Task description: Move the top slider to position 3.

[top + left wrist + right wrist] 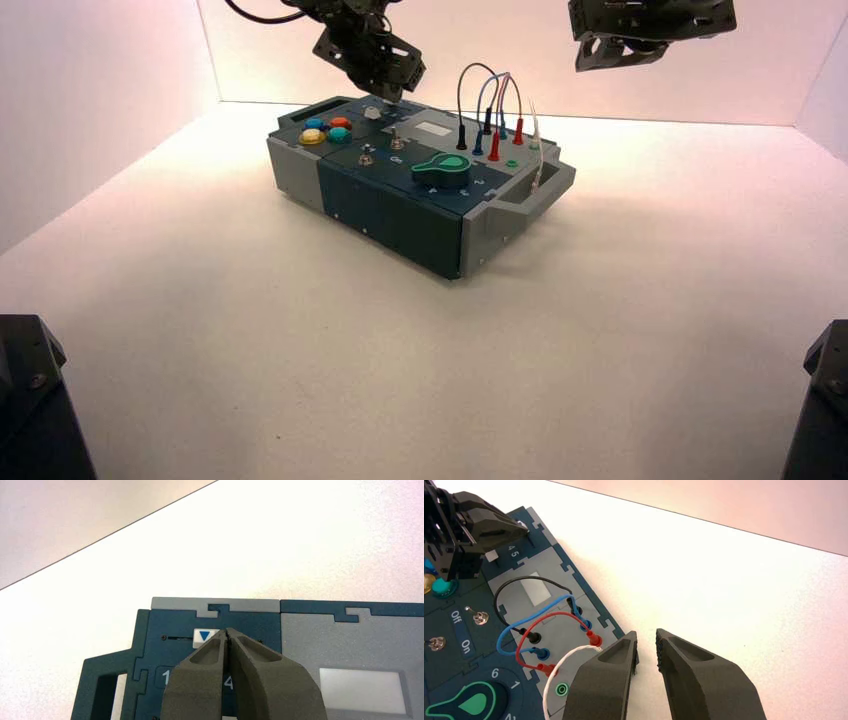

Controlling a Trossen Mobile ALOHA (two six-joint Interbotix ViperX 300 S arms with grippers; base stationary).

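Observation:
The top slider is a small white knob with a blue triangle in a slot near the far edge of the blue box. My left gripper is shut and empty, its tips touching the knob's side. The knob stands between the printed 1 and 4, nearer the 4; the fingers hide the digits between. In the high view the left gripper hangs over the box's far left part. My right gripper is open and empty, held high at the right.
A second white knob shows just in front of the left gripper. Coloured push buttons, silver toggles, a green dial and plugged wires fill the box top. A grey handle juts at its right end.

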